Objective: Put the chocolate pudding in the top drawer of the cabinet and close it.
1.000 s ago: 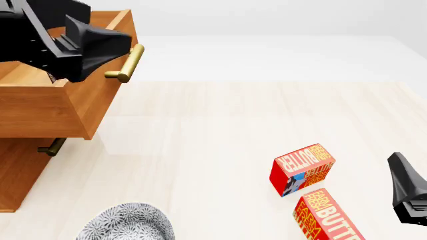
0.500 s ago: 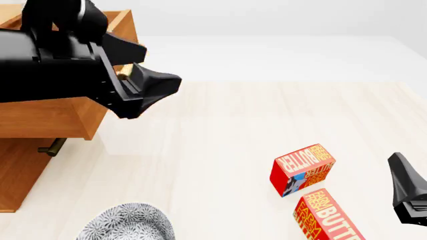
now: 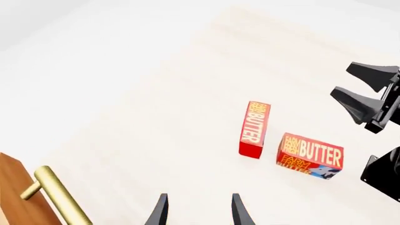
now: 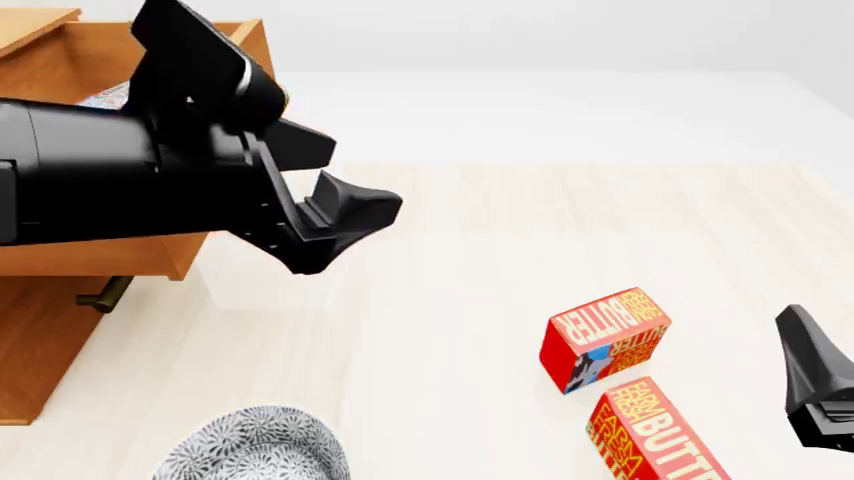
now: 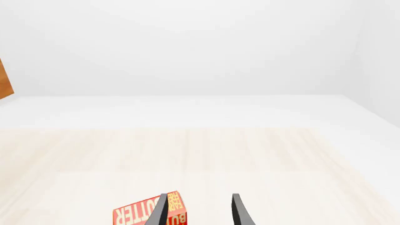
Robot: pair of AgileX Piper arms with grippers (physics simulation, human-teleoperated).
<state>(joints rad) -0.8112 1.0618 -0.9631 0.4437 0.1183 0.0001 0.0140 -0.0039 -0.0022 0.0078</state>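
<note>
The cabinet (image 4: 40, 340) stands at the left with its top drawer (image 4: 94, 250) pulled open. A small light-blue patch (image 4: 104, 97) shows inside the drawer behind my left arm; I cannot tell whether it is the chocolate pudding. My left gripper (image 4: 363, 178) is open and empty, out over the table just right of the drawer. In the left wrist view its fingers (image 3: 159, 212) are spread, with the drawer's brass handle (image 3: 57, 197) beside them. My right gripper (image 4: 814, 370) is open and empty at the right edge; it also shows in the right wrist view (image 5: 196, 211).
Two red-and-yellow butter boxes (image 4: 607, 340) (image 4: 654, 435) lie front right, close to my right gripper; they also show in the left wrist view (image 3: 255, 129) (image 3: 310, 154). A patterned bowl (image 4: 254, 445) sits at the front left. A lower drawer handle (image 4: 104, 295) sticks out below the open drawer.
My left gripper has come out of the top drawer and moved right and down over the table, empty. The right arm has not moved.
</note>
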